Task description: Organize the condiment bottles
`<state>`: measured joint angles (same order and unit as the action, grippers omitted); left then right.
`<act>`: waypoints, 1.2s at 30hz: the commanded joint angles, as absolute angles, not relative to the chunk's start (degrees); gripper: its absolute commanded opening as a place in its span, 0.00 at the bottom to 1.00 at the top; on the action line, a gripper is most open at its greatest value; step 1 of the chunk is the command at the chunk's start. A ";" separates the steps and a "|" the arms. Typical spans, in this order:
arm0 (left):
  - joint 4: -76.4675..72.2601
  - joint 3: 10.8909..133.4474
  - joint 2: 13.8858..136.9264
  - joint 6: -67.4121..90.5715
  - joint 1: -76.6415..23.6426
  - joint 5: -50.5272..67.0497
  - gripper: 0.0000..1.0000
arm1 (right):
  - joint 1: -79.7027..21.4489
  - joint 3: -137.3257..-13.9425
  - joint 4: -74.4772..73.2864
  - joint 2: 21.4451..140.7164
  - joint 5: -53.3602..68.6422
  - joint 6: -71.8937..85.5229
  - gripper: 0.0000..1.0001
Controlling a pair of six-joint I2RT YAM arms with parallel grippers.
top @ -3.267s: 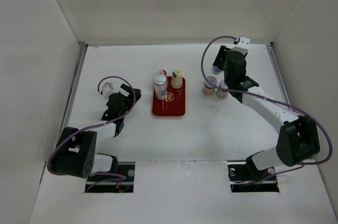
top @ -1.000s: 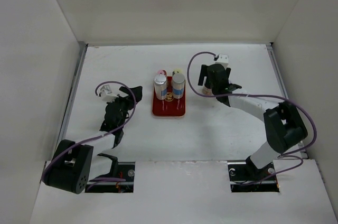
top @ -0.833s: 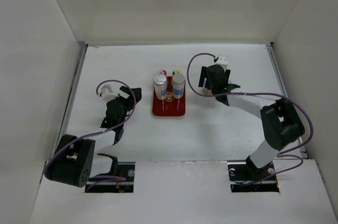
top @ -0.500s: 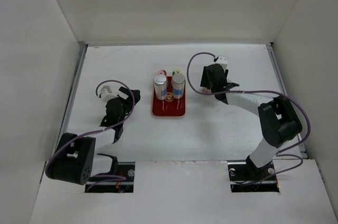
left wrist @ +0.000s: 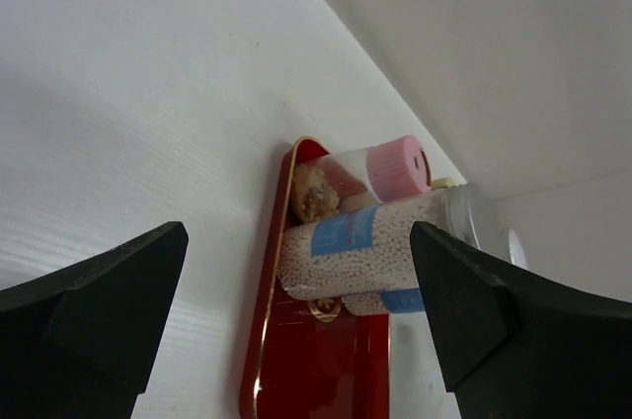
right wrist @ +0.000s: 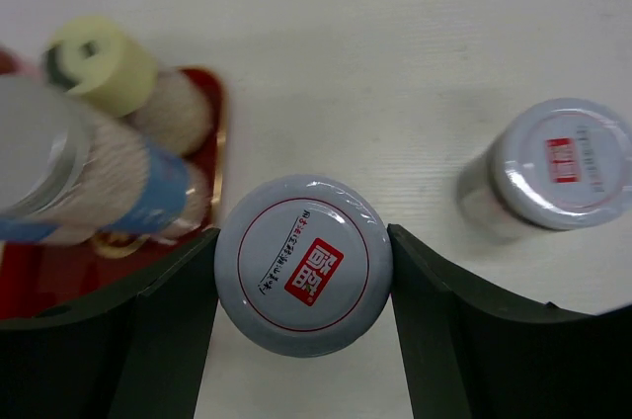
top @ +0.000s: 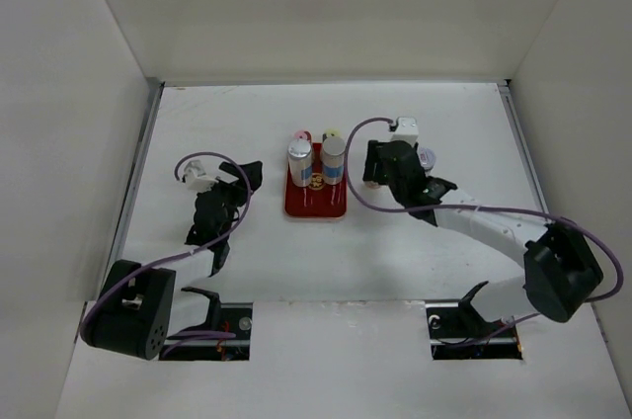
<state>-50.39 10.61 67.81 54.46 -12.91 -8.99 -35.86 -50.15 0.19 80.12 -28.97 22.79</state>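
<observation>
The red tray (left wrist: 296,370) is shiny and smooth. On it, a pink lid (left wrist: 398,164) looks plastic. The jar (right wrist: 303,264) beside the tray has a smooth lid.

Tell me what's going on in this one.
The right hand grips a white-lidded jar by its sides, just off the right edge of the red tray, where four jars already stand. A spare jar with the same lid stands on the table further right. The left hand is open and empty, left of the tray, pointed at it.

Black-and-white arms (top: 486,228), purple cables (top: 349,162), black fingers (left wrist: 99,310)
</observation>
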 commanded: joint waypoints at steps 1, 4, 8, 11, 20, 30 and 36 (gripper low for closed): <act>-58.89 9.32 68.28 54.75 -12.70 -7.91 1.00 | -42.91 -51.15 4.13 77.87 -27.07 25.49 0.55; -55.38 10.54 69.96 55.19 -12.35 -8.44 1.00 | -48.80 -53.43 5.70 79.62 -26.63 25.58 0.55; -53.53 11.25 70.05 55.46 -11.91 -7.91 1.00 | -51.98 -58.00 10.10 84.01 -24.88 23.82 0.55; -53.26 11.16 69.08 55.37 -12.35 -8.43 1.00 | -51.99 -60.72 12.74 87.79 -23.91 22.76 0.55; -52.47 11.60 71.37 56.07 -11.56 -7.82 1.00 | -53.57 -68.28 13.62 98.34 -22.94 21.97 0.56; -52.47 11.69 71.28 56.60 -11.47 -7.29 1.00 | -56.55 -72.77 13.10 104.85 -23.47 20.74 0.63; -52.38 11.60 71.19 56.78 -11.38 -7.12 1.00 | -57.61 -72.51 12.92 103.63 -23.47 20.22 0.81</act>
<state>-50.33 10.13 71.44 56.18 -11.57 -8.10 -56.80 -69.58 7.38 105.89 -23.09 20.95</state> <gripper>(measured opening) 0.997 0.798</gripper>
